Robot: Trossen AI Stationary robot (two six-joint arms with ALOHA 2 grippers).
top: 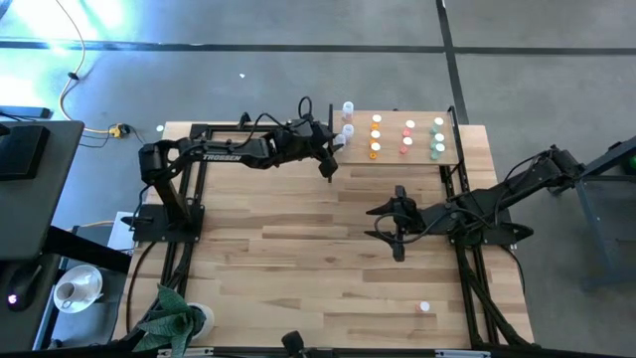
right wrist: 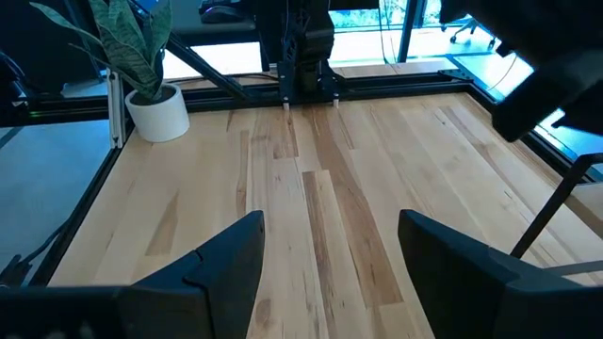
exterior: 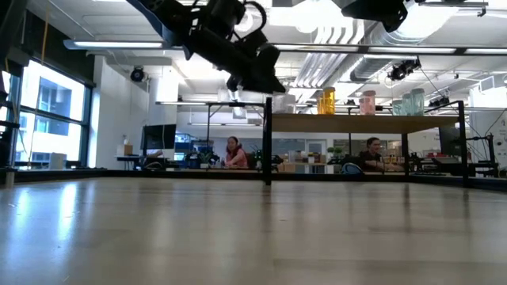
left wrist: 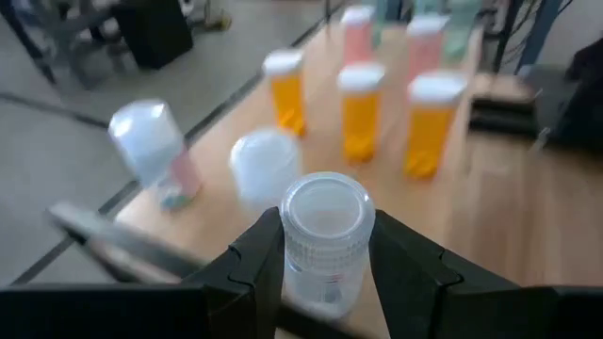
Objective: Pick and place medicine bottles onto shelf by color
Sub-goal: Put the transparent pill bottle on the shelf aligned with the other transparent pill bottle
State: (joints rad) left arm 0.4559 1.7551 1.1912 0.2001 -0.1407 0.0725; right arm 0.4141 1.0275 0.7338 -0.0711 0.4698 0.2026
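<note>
My left gripper (top: 335,149) is at the left end of the pale-wood shelf (top: 397,164), well above the table in the low view (exterior: 257,75), and is shut on a clear-white bottle (left wrist: 325,240). Two more clear-white bottles (left wrist: 155,151) (left wrist: 266,165) stand on the shelf's left end. Beyond them stand orange bottles (left wrist: 360,113), pink-red bottles (left wrist: 424,47) and green bottles (top: 438,137) in rows. One bottle (top: 424,307) stands alone on the tabletop near the front right. My right gripper (right wrist: 330,254) is open and empty over the table's middle right (top: 397,224). My left gripper pinches the clear-white bottle's body just below its white cap (left wrist: 325,273) between its two fingers (left wrist: 259,268), one on each side. The fingers come from the table's left, slanting down. The bottle is lifted clear, with its cap end (left wrist: 327,207) toward the wrist camera.
The shelf stands raised on thin black posts (exterior: 268,138) at the table's far right. A potted plant (top: 174,318) stands at the near left corner. People sit in the room beyond the table (exterior: 234,152). Bare tabletop (top: 298,259) lies between the arms.
</note>
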